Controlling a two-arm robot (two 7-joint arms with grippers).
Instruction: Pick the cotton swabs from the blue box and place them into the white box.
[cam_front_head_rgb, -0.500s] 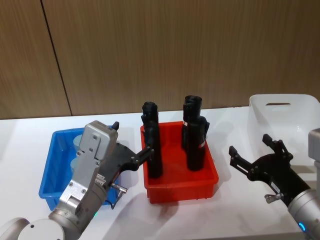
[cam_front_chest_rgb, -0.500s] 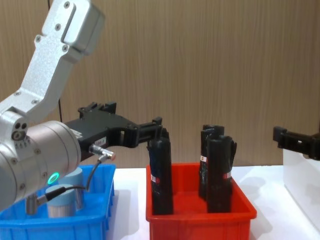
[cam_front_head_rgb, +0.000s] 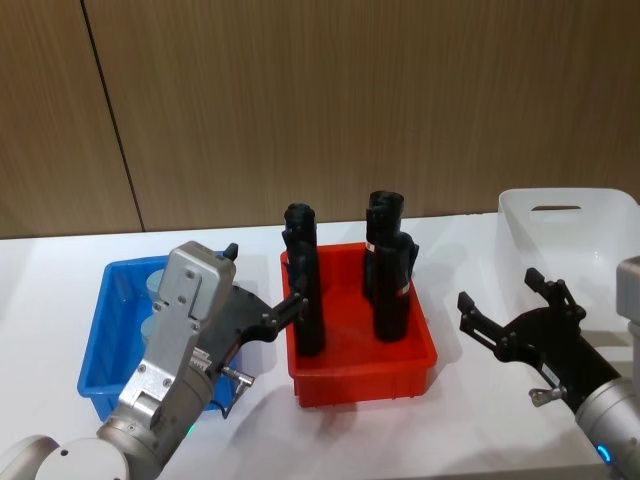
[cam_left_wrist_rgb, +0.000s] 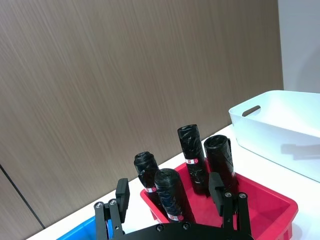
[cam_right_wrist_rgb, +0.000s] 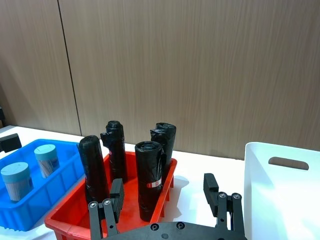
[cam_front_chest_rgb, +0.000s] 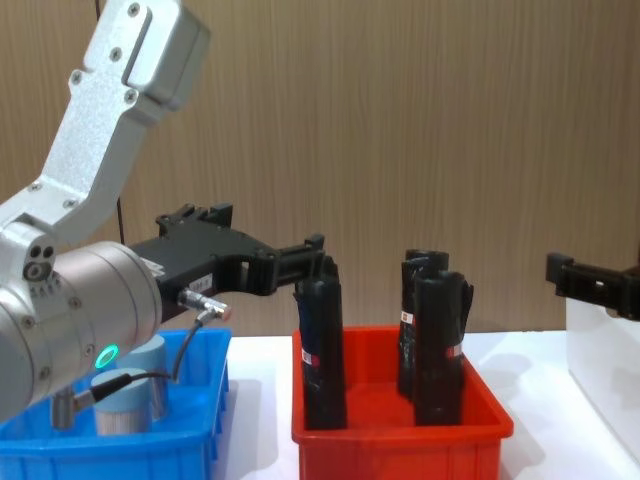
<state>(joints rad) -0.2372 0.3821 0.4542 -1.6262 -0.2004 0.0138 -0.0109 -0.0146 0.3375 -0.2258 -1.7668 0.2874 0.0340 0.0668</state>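
The blue box (cam_front_head_rgb: 98, 345) sits at the table's left with my left arm over it. Two cotton swabs jars (cam_right_wrist_rgb: 47, 159) (cam_right_wrist_rgb: 15, 180) with pale blue lids stand inside it; the arm hides most of them in the head view. My left gripper (cam_front_head_rgb: 262, 280) hangs open above the blue box's right side, next to the red bin, holding nothing. The white box (cam_front_head_rgb: 560, 197) stands at the far right. My right gripper (cam_front_head_rgb: 500, 292) is open and holds nothing, low over the table between the red bin and the white box.
A red bin (cam_front_head_rgb: 360, 378) in the middle holds several tall black rolls (cam_front_head_rgb: 305, 290) with red-white labels, standing between the two boxes. A wood-panelled wall runs behind the table. White tabletop shows in front of the bins.
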